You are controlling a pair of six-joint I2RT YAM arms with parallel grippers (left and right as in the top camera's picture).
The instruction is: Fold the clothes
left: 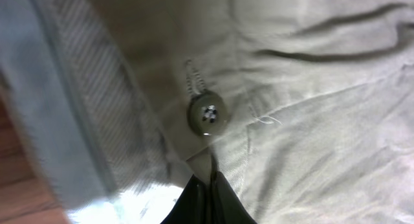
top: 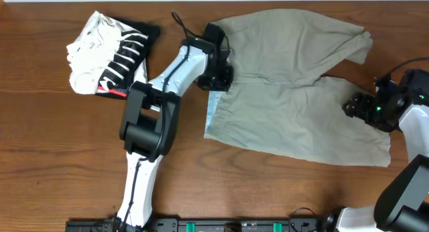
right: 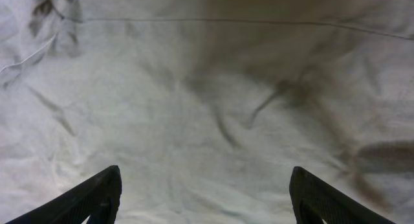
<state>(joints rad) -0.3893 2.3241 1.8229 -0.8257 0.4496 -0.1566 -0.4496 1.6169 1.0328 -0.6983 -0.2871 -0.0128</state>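
The khaki grey-green shorts lie spread across the table's right half, with the pale blue inner waistband at their left edge. My left gripper is shut on the waistband cloth; in the left wrist view its fingers pinch the fabric just below the button. My right gripper is open over the right leg of the shorts; its fingertips are wide apart above wrinkled cloth.
A folded black-and-white striped garment with a red mark lies at the far left. Bare wooden table shows at the left and along the front. The right arm's base stands at the front right.
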